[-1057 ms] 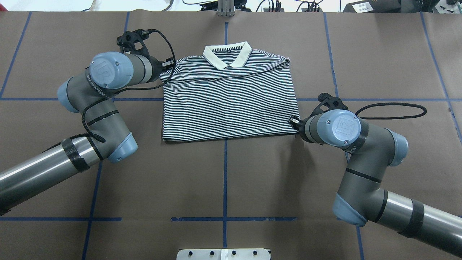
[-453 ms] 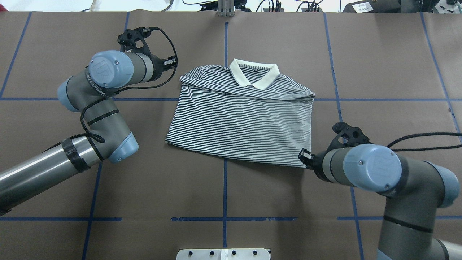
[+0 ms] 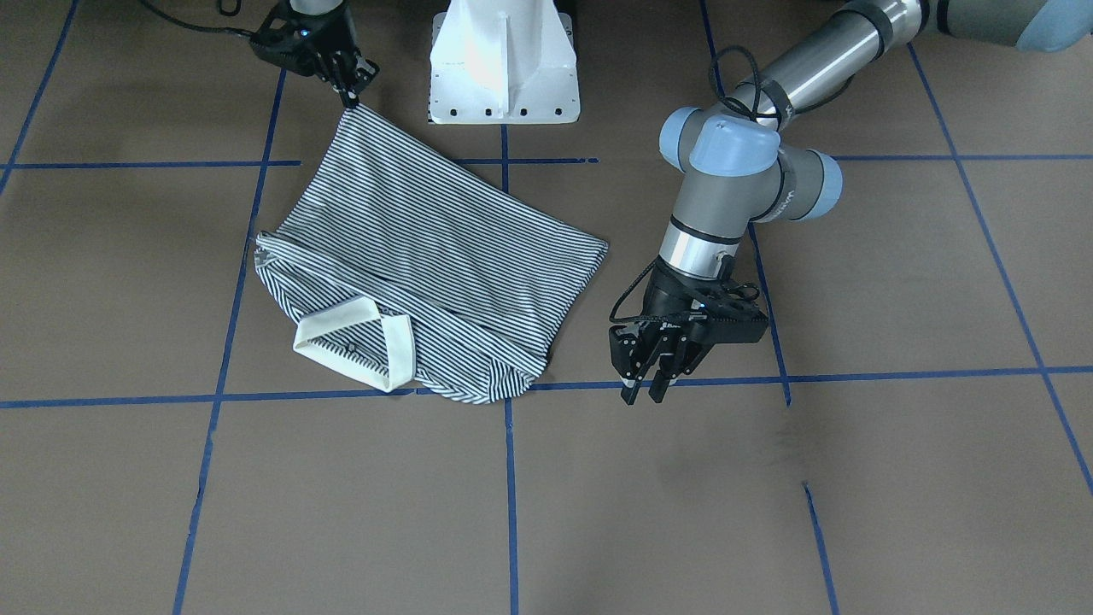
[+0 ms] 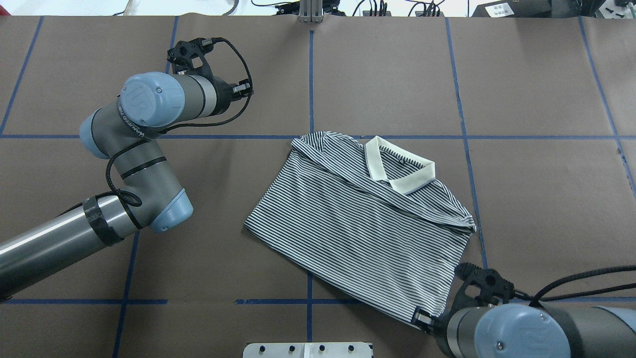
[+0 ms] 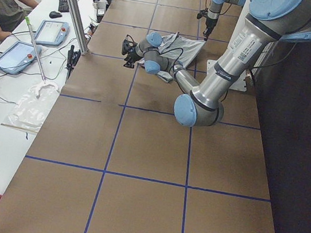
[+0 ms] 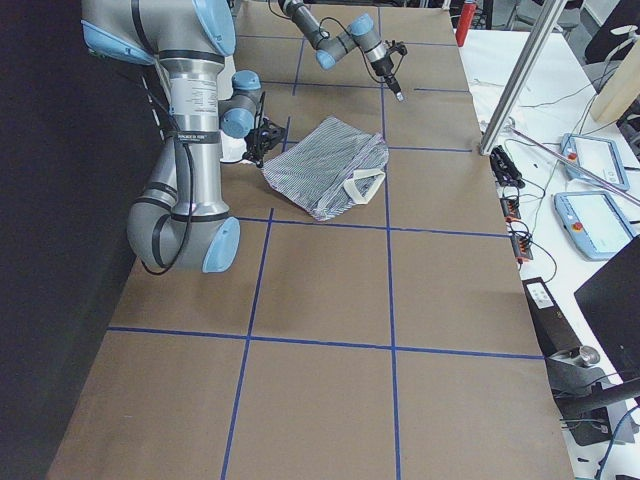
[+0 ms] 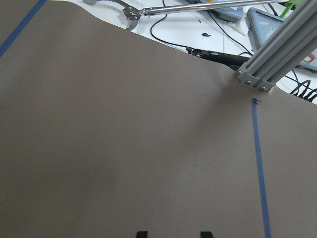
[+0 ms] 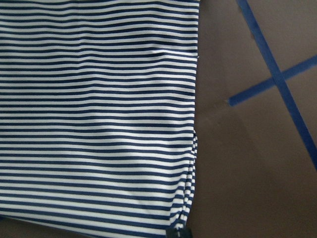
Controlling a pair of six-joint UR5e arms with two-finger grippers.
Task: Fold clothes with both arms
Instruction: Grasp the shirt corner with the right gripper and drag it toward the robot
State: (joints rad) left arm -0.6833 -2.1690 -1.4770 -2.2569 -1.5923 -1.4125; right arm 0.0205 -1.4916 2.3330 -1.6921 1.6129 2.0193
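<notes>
The striped polo shirt (image 4: 357, 228) lies folded and askew on the brown table, white collar (image 4: 397, 171) on the far side. It also shows in the front view (image 3: 427, 256). My right gripper (image 4: 422, 316) is shut on the shirt's near right hem corner, close to the robot base; the front view shows the right gripper (image 3: 352, 94) pinching that corner. The right wrist view shows striped fabric (image 8: 99, 124) up to the fingertips. My left gripper (image 4: 244, 90) is open and empty, well to the far left of the shirt. Its fingertips (image 7: 142, 234) stand apart over bare table.
The white pedestal base (image 3: 504, 60) stands just beside the held corner. Blue tape lines (image 4: 310, 74) grid the table. An aluminium post (image 4: 310, 12) stands at the far edge. A side desk with tablets (image 5: 51, 32) and an operator lies beyond it.
My right gripper has dragged the shirt toward the robot and to the right, turning it. My left gripper, at the shirt's shoulder a second ago, is now clear of it.
</notes>
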